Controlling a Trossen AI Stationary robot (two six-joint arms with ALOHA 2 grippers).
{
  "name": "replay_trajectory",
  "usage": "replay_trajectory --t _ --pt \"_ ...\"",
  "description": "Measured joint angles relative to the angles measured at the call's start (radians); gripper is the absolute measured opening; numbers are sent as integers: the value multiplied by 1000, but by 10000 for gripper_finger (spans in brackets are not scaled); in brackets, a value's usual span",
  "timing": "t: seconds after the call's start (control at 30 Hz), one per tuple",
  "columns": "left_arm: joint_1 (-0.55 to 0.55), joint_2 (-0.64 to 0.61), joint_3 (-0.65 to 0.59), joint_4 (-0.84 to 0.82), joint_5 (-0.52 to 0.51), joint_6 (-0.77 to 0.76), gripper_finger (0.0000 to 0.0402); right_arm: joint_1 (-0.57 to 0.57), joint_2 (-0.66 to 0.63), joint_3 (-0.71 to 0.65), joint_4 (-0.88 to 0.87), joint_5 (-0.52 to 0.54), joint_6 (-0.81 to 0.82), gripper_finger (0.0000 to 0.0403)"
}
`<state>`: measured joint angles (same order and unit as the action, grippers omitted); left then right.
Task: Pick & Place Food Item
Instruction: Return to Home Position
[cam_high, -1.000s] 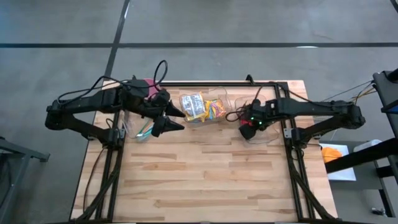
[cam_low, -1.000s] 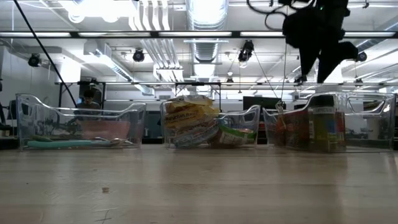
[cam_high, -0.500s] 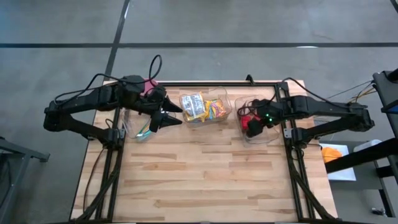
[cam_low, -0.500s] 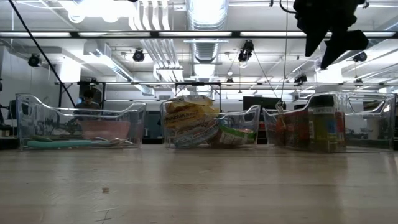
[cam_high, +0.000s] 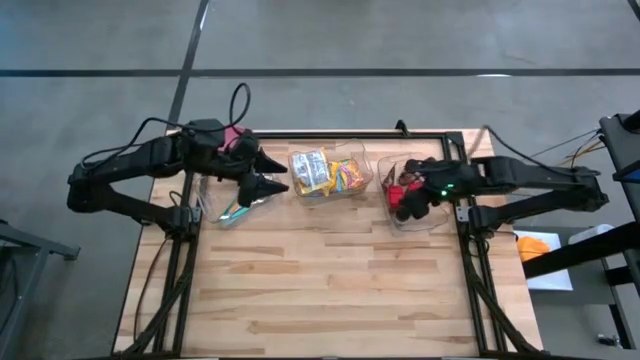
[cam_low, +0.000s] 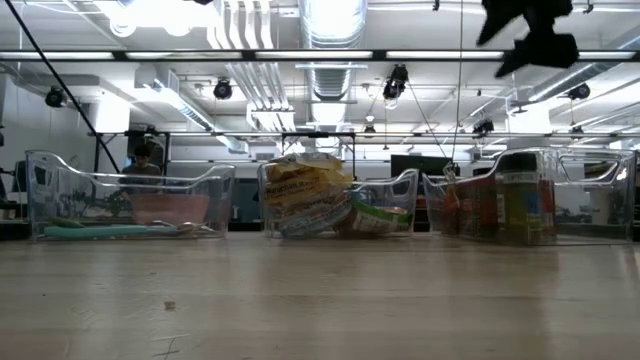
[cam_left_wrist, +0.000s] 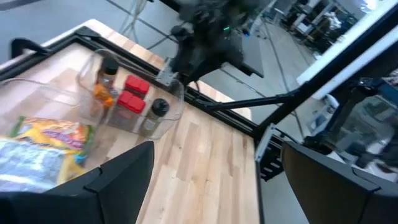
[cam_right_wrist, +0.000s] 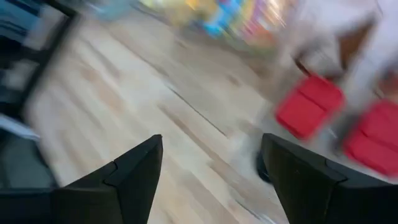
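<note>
Catches the left gripper (cam_high: 268, 186), dark fingers spread, high above the left clear plastic bin (cam_high: 208, 205) holding the slim blue spoon (cam_high: 233, 212). Finds the right gripper (cam_high: 403, 204), likewise splayed, over the right bin (cam_high: 425, 224), home to the round black-capped seasoning bottle (cam_left_wrist: 158, 109) and red-lidded jars (cam_left_wrist: 132, 93). Shows the crinkled yellow noodle pack (cam_high: 311, 170) in the middle bin (cam_high: 358, 152) on the plank-wood table (cam_high: 330, 290).
</note>
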<state>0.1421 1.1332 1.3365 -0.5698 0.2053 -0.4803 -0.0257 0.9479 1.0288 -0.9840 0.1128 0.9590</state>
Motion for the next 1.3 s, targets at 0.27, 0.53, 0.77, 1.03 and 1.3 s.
replay_trajectory --t 0.27,0.53,0.77,1.03,1.3 --pt "30 -14 0 -13 -55 5 358 65 -142 -6 378 68 -269 271" --pt "53 -21 -2 -18 -40 66 358 82 -263 -6 672 70 -470 271" --pt "47 -64 -42 -47 -10 154 358 125 -364 -9 579 20 -515 271" --pt "1 -258 -247 81 -404 146 358 154 -492 -122 627 -86 -576 271" --pt "-13 -441 -562 315 -298 93 358 154 -719 -366 805 -224 -573 271"
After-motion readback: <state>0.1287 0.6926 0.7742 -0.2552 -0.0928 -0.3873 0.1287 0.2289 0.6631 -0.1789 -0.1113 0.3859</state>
